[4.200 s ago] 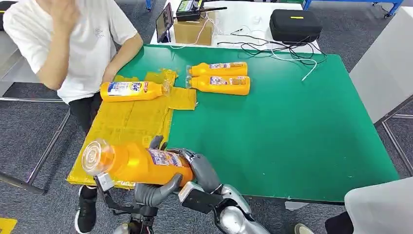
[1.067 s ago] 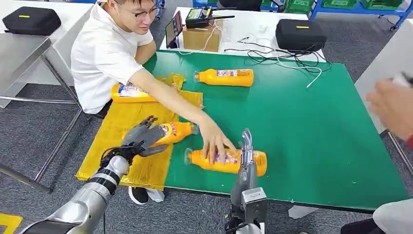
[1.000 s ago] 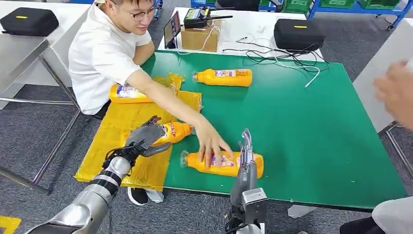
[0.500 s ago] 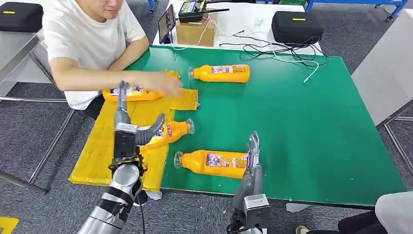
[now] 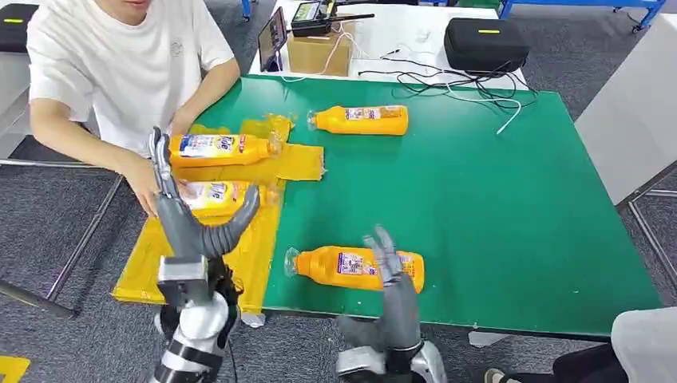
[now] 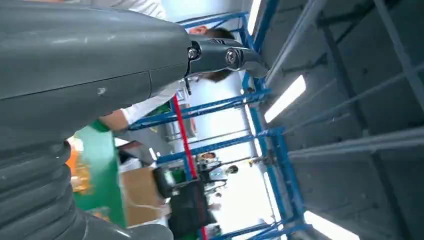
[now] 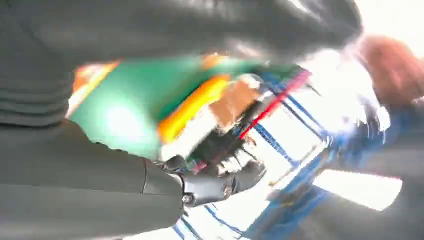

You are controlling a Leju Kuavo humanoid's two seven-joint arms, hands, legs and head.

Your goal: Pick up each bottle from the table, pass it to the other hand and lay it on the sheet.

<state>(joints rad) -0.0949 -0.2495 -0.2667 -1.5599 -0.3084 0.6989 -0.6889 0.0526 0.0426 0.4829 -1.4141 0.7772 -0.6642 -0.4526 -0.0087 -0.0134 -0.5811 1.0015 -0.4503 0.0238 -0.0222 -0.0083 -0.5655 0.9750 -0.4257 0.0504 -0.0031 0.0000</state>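
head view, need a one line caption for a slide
Both hands, left hand and right hand, raised open, right beside near bottle on green table; two bottles lie on yellow sheet.

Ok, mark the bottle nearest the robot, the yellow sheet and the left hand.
nearest bottle (image 5: 351,267), head view, on its label.
yellow sheet (image 5: 152,263), head view, bare near part.
left hand (image 5: 192,227), head view, on its palm.

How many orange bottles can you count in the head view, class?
4: two on the yellow sheet, the far sheet bottle and the near sheet bottle; two on the green table, the far table bottle and the near table bottle.
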